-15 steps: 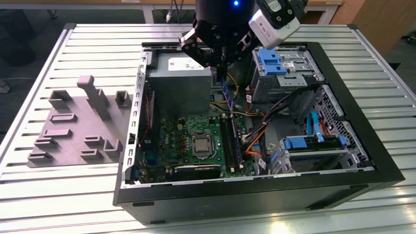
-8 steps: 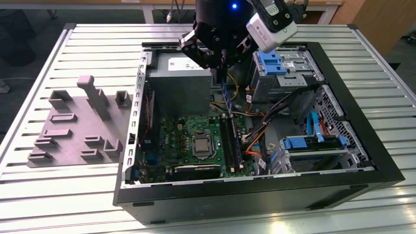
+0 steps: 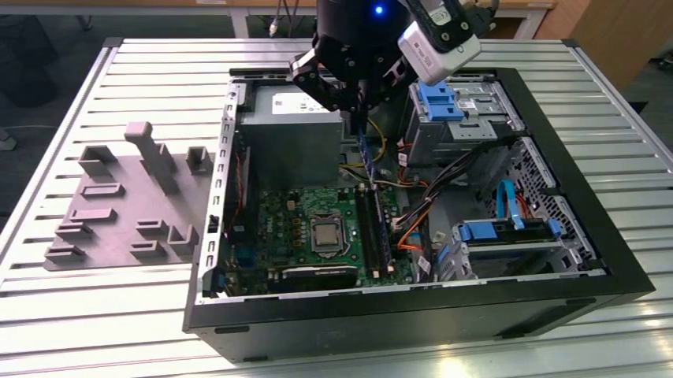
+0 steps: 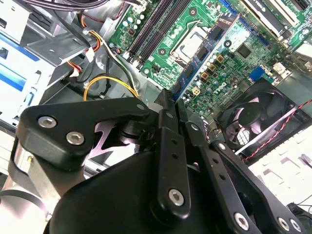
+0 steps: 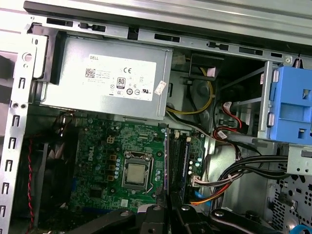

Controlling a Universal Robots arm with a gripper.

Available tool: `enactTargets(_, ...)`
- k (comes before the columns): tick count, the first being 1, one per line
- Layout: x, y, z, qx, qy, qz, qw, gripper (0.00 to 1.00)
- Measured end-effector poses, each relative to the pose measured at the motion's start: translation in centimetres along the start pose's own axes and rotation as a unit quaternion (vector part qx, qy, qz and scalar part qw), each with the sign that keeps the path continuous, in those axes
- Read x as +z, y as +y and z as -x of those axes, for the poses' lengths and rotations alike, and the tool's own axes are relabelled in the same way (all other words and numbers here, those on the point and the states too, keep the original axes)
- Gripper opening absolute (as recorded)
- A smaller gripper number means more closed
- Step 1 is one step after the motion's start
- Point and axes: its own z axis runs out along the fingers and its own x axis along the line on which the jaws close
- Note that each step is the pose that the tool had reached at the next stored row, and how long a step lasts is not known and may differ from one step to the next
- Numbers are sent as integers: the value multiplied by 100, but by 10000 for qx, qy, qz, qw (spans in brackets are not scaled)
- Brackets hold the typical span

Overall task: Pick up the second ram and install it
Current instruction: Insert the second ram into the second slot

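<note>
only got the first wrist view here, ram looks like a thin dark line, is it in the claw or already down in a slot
observer: In the exterior view the claw is shut on the second ram. The stick hangs on end from it inside the open computer case, over the far end of the motherboard, so it is not lying in a slot.
operator: ok, anything lying outside it that i should know about
observer: A grey fixture block sits on the slatted table, to the exterior view's left of the case.
</note>
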Motion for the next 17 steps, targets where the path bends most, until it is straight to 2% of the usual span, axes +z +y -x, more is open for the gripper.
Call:
enactTargets(4,1,0,0,12,0,-3,10000,14)
enactTargets(9,24,-1,14,189,-6,-13,9998,14)
enactTargets(17,135,-13,90,323,-6,-19,9995,14)
